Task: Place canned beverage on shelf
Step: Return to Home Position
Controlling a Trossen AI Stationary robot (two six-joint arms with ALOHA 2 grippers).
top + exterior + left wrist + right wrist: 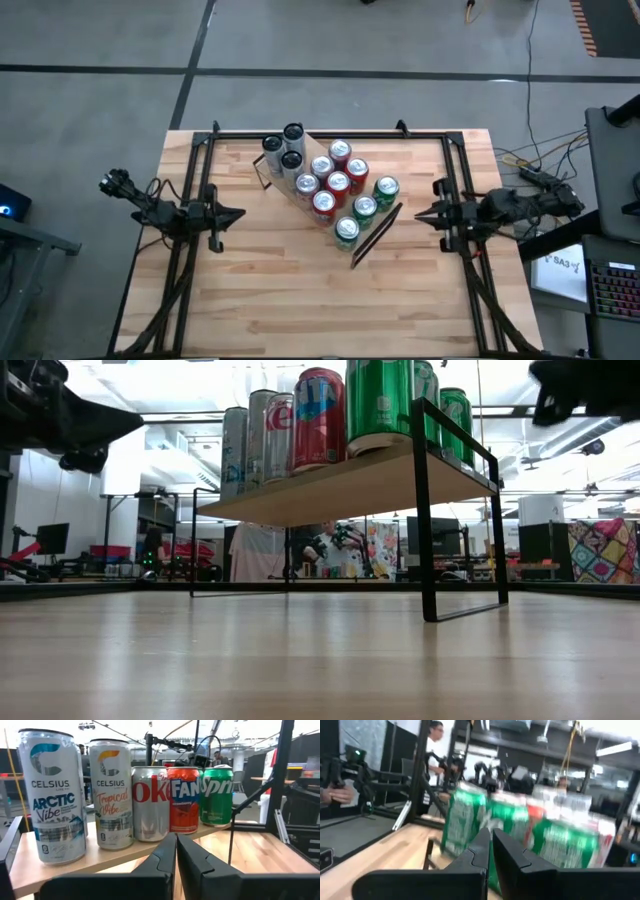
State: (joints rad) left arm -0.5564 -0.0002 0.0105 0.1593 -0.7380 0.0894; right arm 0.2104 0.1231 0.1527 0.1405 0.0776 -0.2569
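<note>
The shelf (378, 218), a small light-wood board on thin black end frames (428, 520), stands slantwise at the table's middle. Several beverage cans stand upright on it in rows: white and silver ones (291, 160) at the far left end, red ones (338, 183) in the middle, green ones (364, 208) at the near right end. In the left wrist view a white Celsius can (52, 800) stands nearest. My left gripper (238, 213) is shut and level at the table's left side, pointing at the shelf. My right gripper (418, 214) is shut at the right side, facing the green cans (462, 822).
A black rail frame (330, 133) runs along the table's far edge and down both sides. Bare plank tabletop (300, 300) lies between the shelf and the near edge. Cables (535, 160) lie on the floor at the right. A person (436, 740) shows in the room beyond.
</note>
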